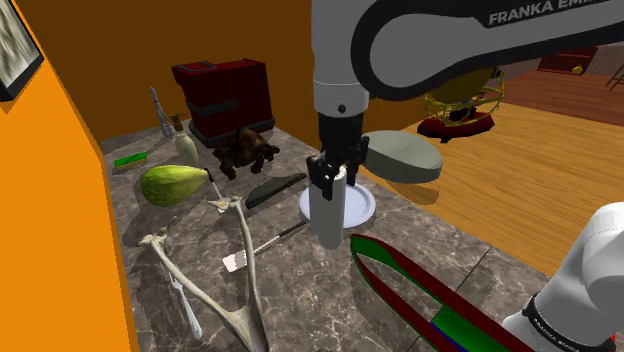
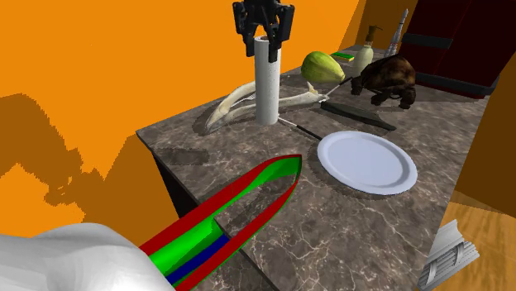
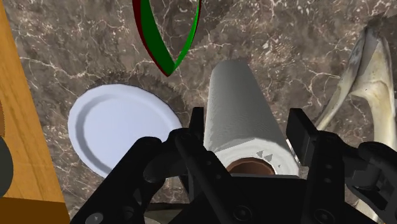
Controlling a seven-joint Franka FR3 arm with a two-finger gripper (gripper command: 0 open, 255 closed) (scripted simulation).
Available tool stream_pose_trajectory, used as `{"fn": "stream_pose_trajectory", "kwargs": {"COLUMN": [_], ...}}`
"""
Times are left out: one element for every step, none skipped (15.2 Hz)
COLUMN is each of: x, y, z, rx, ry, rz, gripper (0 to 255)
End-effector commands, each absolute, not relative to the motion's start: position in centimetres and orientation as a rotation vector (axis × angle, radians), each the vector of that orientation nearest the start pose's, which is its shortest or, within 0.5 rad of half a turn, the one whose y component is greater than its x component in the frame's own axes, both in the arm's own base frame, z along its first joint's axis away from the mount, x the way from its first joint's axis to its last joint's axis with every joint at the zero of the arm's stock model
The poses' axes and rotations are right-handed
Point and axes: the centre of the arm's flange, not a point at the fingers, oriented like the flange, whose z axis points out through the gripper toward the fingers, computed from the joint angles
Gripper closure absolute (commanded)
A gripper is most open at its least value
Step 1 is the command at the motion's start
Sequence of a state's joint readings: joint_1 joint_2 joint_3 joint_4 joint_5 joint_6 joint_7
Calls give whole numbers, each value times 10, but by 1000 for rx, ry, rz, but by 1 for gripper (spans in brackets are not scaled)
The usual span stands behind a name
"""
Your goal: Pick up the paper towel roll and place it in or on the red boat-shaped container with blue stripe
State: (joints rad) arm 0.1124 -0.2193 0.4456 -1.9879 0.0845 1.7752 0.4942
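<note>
One roll (image 1: 330, 215) is upright, surface (image 1: 300, 300) under it, just beside plate (image 1: 362, 206), red boat (image 1: 400, 275) near it. Claw (image 1: 335, 183) sits round roll's top; cannot tell if squeezing. Make sure squeeze is firm, carry over to red boat, don't tip.

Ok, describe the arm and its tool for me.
The arm has glossy white rounded shells with dark grey joints; one dark band bears white lettering beginning FRANKA. The tool is all black and blocky, with two fingers.
</note>
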Motion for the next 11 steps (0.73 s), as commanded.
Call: {"fn": "stream_pose_trajectory", "kwargs": {"x": [411,411,411,411,411,401,391,381,371,361,351], "y": [283,283,283,283,283,276,269,261,254,247,239], "z": [558,563,568,573,576,580,585,590,594,599,604], "rx": [-3158,-3158,-3158,-3158,-3158,-3158,-3158,-3158,-3158,-3158,-3158], "ry": [-57,-57,-57,-57,-57,-57,-57,-57,-57,-57,-57], "rz": [10,10,10,10,10,10,10,10,10,10,10], "gripper": [255,255,255,255,255,255,255,255,255,255,255]}}
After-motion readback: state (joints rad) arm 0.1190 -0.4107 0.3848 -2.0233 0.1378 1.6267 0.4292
